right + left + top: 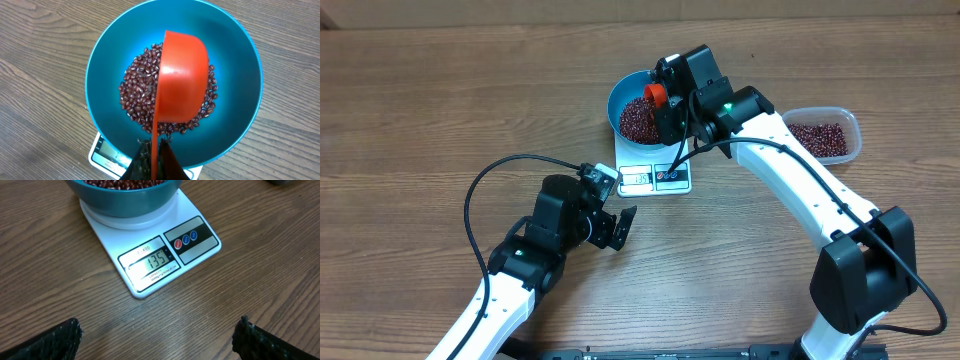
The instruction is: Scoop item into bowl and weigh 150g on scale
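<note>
At right gripper (pixel 152 156): shut tight on handle of orange scoop (pixel 182 85), held just ahead of the fingers, above the beans (pixel 132 97) heaped in the blue bowl (pixel 240 55). At left gripper (pixel 157 339): spread fully wide, gripping nothing; scale (pixel 112 242) ahead of and between the fingers (pixel 57 340), apart from them, reading 135, with bowl seated on its far end.

On wooden table (pixel 420 100): white scale (pixel 655 180), display edge toward arm bases. Atop scale's far part: blue bowl (pixel 616 100), heap of beans (pixel 638 122) inside. Above bowl: right gripper (pixel 666 108), orange scoop (pixel 654 96) held at its tip, over beans. Near scale's front, apart from it: left gripper (pixel 620 228), jaws spread wide. Far right: clear tub (pixel 856 135), beans inside too.
</note>
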### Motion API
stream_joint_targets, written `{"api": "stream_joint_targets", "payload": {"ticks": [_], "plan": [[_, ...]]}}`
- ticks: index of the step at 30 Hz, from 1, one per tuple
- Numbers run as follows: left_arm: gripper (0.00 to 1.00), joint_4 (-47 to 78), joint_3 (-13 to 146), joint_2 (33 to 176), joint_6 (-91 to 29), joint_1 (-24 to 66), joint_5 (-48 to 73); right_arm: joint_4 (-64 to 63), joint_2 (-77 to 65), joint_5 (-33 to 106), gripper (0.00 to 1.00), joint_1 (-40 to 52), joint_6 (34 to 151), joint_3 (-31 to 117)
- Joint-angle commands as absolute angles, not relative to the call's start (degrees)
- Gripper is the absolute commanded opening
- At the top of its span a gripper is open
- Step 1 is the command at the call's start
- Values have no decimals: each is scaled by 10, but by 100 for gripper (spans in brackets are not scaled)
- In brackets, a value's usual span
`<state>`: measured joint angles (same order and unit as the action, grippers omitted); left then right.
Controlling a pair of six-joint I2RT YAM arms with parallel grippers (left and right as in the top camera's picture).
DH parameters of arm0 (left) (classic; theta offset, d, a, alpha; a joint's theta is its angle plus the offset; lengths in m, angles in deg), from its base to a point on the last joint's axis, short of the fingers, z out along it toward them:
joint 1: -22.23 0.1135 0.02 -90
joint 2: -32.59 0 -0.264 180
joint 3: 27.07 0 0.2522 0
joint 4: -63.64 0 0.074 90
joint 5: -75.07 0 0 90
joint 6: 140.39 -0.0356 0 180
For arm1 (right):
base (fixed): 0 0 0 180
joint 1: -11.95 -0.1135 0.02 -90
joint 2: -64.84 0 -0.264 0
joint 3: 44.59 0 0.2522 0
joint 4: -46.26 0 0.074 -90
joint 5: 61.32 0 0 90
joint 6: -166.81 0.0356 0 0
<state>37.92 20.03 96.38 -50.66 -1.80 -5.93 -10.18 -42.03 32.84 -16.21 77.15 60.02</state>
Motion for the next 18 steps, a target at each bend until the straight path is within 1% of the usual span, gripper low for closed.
{"api": "stream_joint_targets", "payload": {"ticks": [1, 18], "plan": [[100, 381, 203, 967, -502, -21, -53, -99, -397, 322, 4, -164, 767, 619], [100, 381, 203, 967, -502, -21, -53, -105, -397, 322, 4, -164, 767, 619]]}}
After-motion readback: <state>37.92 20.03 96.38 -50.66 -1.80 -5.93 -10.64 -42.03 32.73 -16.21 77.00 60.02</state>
